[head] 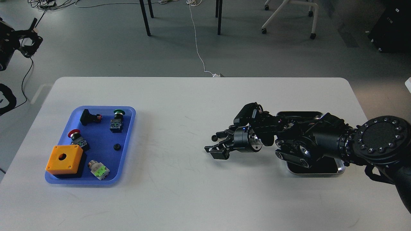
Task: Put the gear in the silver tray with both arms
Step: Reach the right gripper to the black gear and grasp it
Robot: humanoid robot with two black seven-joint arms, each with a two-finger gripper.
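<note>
The gear (117, 147) is small and black and is at my right gripper's fingers. The silver tray (316, 174) sits at the right, mostly covered by my right arm; only its far rim and near right corner show. My right gripper (215, 146) reaches left of the silver tray, low over the bare tabletop, with its fingers spread and the gear between them. My left gripper (29, 41) hangs off the table at the far left edge of the view, small and dark, and I cannot tell its fingers apart.
The blue tray holds an orange box (64, 158), red (76, 136) and green (117, 120) push buttons, a black part (89, 117) and a green-white switch (99, 170). Table legs and a chair stand on the floor beyond the table.
</note>
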